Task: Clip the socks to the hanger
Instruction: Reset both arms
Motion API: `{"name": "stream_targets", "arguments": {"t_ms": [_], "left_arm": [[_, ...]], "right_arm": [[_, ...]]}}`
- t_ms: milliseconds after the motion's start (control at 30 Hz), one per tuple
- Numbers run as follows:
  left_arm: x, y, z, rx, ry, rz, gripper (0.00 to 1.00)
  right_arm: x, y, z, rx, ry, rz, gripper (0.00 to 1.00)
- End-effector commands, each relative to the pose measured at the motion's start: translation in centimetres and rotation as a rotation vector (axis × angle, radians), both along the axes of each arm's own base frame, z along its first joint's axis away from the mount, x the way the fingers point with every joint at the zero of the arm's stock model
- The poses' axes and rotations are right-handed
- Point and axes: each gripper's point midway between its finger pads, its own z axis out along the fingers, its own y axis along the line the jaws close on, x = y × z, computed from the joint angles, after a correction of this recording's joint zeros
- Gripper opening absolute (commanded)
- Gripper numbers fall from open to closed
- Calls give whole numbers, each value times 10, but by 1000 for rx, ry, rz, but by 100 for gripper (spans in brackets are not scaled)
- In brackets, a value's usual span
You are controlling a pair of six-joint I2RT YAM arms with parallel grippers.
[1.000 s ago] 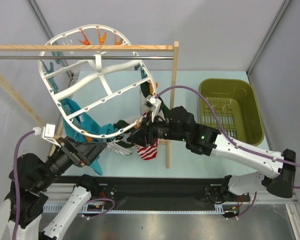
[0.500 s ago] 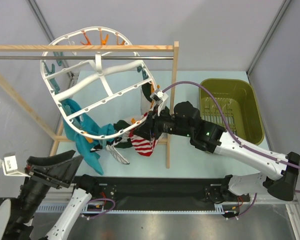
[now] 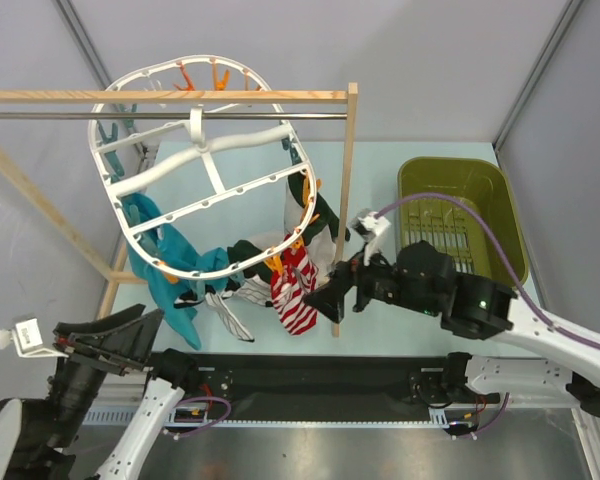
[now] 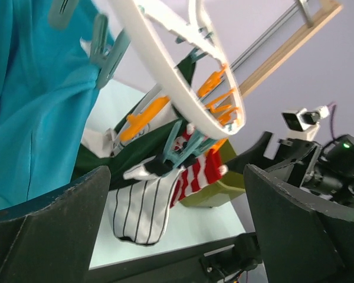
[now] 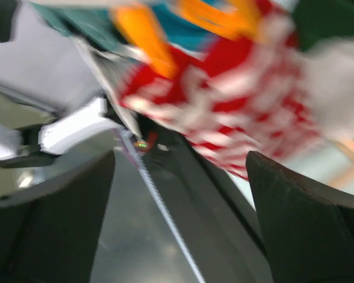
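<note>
The white oval hanger hangs tilted from the metal rod. A red-and-white sock dangles from a clip on its near rim, beside a white sock with thin black stripes. My right gripper is open just right of the red sock, apart from it. My left gripper is open, at the near left, holding nothing. In the left wrist view the striped sock and the red sock hang under the rim, beyond my left gripper. The right wrist view is blurred: the red sock lies above my right gripper.
A teal cloth and a dark green garment also hang from the hanger. The wooden rack's upright post stands just behind my right gripper. An olive basket sits at the right of the table.
My right gripper has opened, let go of the red sock and drawn back to the right. The sock now hangs free. The left arm earlier drew back to the near left.
</note>
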Motion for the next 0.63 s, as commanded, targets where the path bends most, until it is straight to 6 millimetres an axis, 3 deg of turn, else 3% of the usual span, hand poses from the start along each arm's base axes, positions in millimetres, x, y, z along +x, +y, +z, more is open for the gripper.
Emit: {"name": "stream_targets", "arguments": {"t_ms": [0, 100, 133, 233, 400, 533, 600], "left_arm": [[14, -6, -25, -8, 61, -6, 100], [23, -15, -44, -18, 95, -34, 100], [24, -18, -48, -20, 99, -44, 100], [25, -21, -59, -45, 103, -59, 99], [25, -25, -77, -76, 125, -80, 100], [24, -28, -88, -78, 144, -92, 100], [26, -33, -93, -67, 153, -117, 100]], "right_arm": [[39, -57, -43, -116, 29, -364, 100], [60, -93, -70, -152, 51, -590, 100], [63, -101, -89, -185, 67, -639, 100], [69, -107, -108, -194, 57, -687, 100], [75, -119, -118, -175, 53, -753, 100], [76, -118, -121, -84, 74, -735, 100], [67, -111, -129, -69, 109, -655, 100]]}}
